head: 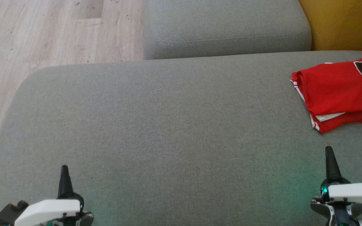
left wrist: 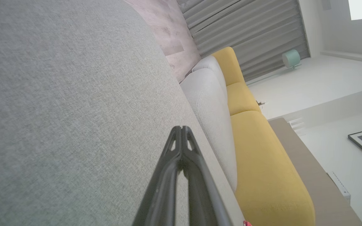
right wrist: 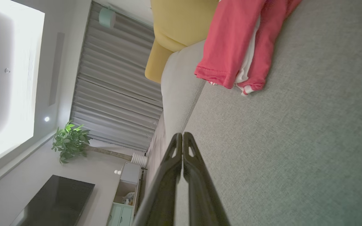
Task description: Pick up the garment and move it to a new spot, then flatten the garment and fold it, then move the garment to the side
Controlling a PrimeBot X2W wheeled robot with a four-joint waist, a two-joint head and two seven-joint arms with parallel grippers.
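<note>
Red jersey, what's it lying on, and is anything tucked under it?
The red jersey lies folded on the grey seat cushion, which shows along its near and left edges. White fabric peeks out between its layers. Anything flat beneath the folds is covered.

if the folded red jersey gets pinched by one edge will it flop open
Probably: the red jersey lies in loose thin layers, white fabric showing between them, so a one-edge pinch would likely unfold it. It looks light. Pushed, it may bunch rather than slide on the woven grey cushion.
</note>
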